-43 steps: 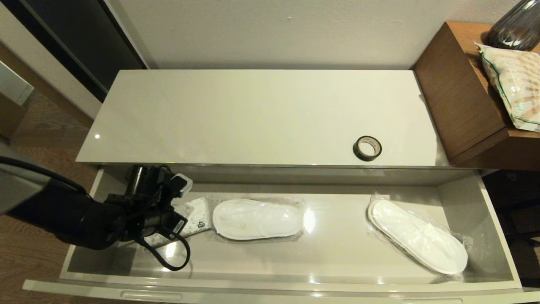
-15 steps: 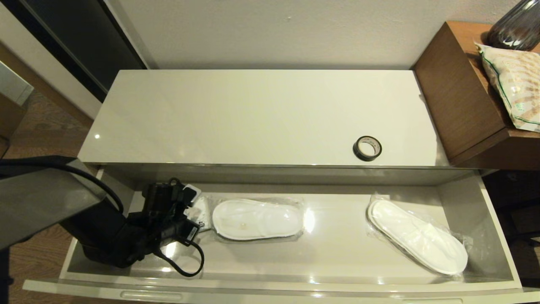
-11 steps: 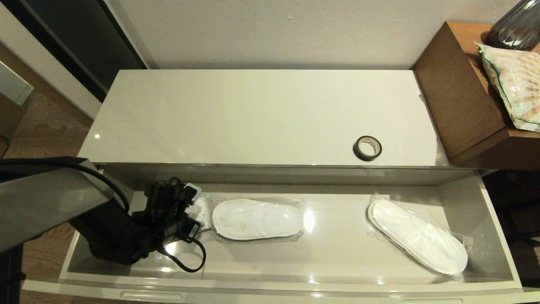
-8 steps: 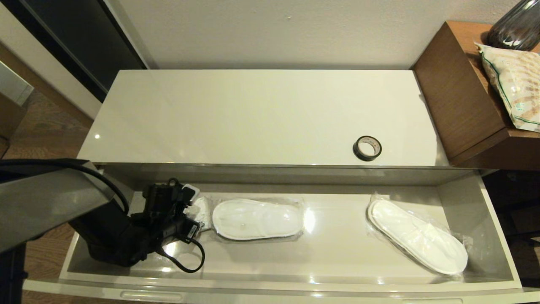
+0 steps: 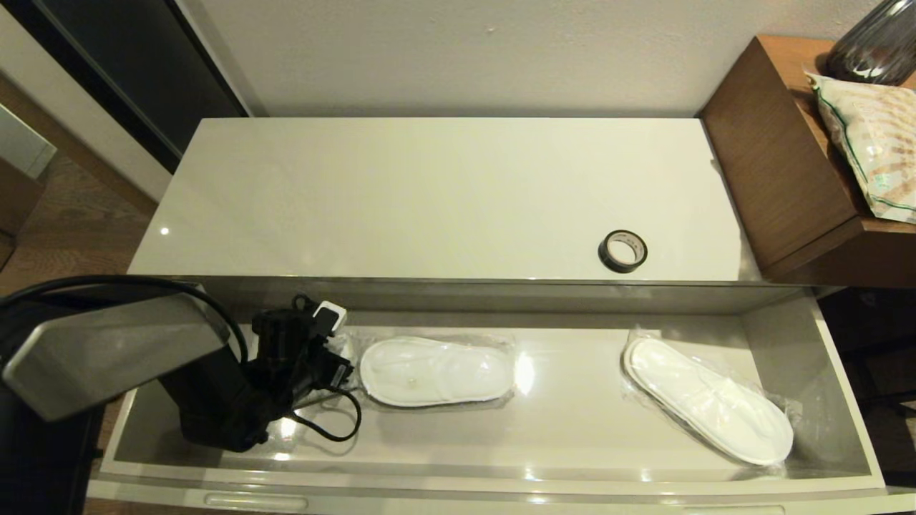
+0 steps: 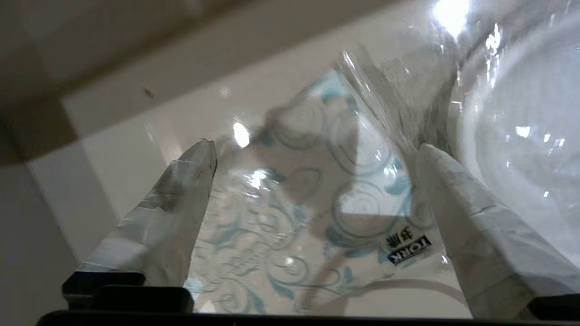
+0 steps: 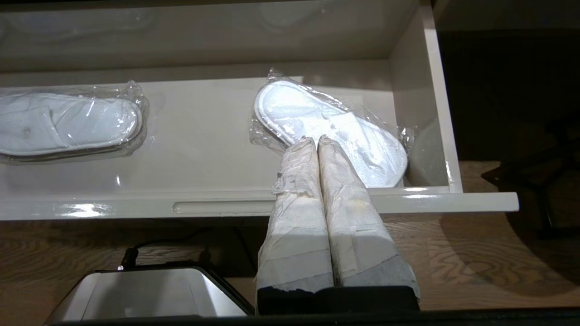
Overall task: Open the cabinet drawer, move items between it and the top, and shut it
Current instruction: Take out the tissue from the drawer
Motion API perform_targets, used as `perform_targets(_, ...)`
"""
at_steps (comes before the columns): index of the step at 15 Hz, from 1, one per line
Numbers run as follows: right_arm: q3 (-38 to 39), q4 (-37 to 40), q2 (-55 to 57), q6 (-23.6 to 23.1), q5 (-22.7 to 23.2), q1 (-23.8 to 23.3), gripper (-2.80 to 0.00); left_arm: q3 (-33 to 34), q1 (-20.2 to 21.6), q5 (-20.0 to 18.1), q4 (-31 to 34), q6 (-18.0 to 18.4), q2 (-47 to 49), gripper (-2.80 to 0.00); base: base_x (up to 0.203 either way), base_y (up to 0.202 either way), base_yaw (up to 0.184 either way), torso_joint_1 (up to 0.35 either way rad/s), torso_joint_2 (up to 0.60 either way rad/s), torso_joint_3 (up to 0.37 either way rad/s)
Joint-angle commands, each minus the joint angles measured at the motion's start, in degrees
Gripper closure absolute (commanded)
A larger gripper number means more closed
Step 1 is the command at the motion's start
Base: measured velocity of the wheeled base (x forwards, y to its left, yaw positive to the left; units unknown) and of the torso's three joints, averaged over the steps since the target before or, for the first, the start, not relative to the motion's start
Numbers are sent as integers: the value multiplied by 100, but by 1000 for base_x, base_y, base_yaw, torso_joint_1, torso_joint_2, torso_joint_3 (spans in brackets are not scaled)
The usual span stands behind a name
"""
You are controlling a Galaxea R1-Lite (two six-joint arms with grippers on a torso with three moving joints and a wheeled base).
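The tissue pack (image 6: 317, 190) lies at the drawer's (image 5: 458, 481) left end, beside 1 wrapped slipper (image 5: 436, 372). The left tool (image 6: 312, 149) straddles it, spread wide, gripping nothing. Soft, light, slick film: pinch across its middle. The right tool (image 7: 313, 141) is closed, empty.

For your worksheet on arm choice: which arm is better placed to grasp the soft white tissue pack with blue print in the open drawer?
Left. Its end effector straddles the soft white tissue pack with blue print, open. The right end effector is shut, outside the drawer.
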Motion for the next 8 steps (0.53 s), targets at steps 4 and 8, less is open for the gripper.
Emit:
perform_targets(4,1,-2,9,-3,-2,0,0,-141,-87,-137,-32,338,46,-280,0,0,0,0,0,0)
perform_targets(8,1,-2,9,-3,6,0,0,-46,-104,-137,76,348,88,-280,0,0,0,0,0,0)
